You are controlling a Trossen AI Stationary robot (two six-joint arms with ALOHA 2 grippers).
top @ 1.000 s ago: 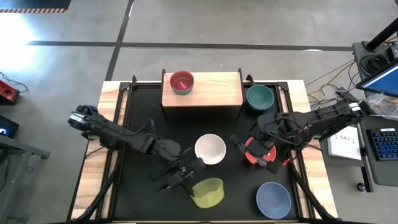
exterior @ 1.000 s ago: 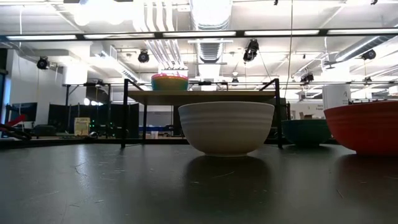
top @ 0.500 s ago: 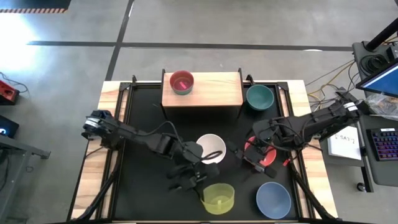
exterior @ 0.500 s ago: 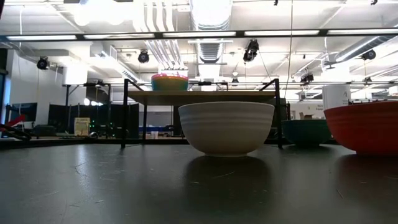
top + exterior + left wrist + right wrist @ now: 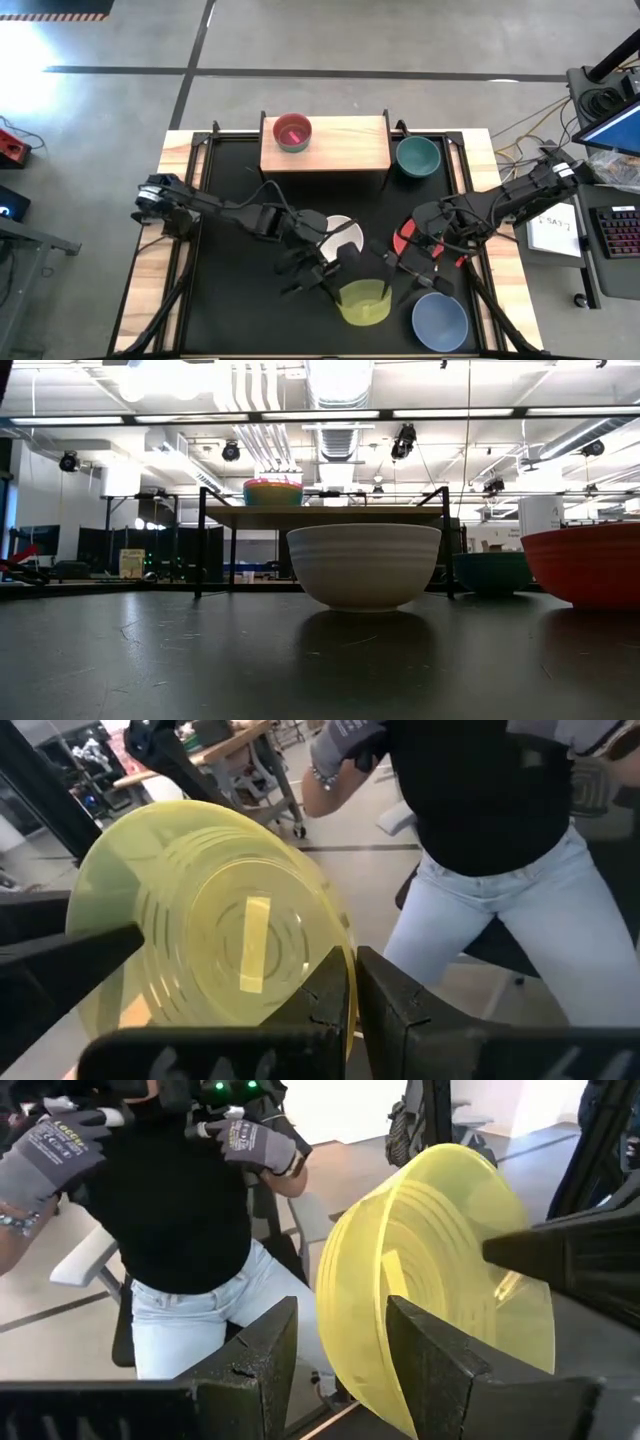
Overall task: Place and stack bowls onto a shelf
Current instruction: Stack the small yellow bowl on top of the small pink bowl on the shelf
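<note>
My left gripper (image 5: 330, 283) has carried the small translucent yellow plastic bowl (image 5: 362, 302) further right since the frame before, so it now hangs over the near middle of the black counter (image 5: 235, 310), and my right gripper (image 5: 412, 277) has left the large red plastic bowl (image 5: 404, 241) and swung toward the near side to meet it. In the left wrist view the left fingers (image 5: 327, 995) are closed on the yellow bowl's ribbed rim, the bowl tipped on its side. In the right wrist view my right fingers (image 5: 268, 1348) stand spread with the yellow rim at the gap between them; I cannot tell if they touch it. The ridged white plastic bowl (image 5: 343, 237) sits mid-counter, partly under my left arm. The teal bowl (image 5: 417, 156) rests just right of the light-wood shelf (image 5: 340, 146), which carries a short stack topped by a pink bowl (image 5: 292, 131) at its left end. The periwinkle-blue bowl (image 5: 439, 320) sits near right. A person in a black top and grey gloves (image 5: 160, 1200) sits in a chair off the counter's near side
</note>
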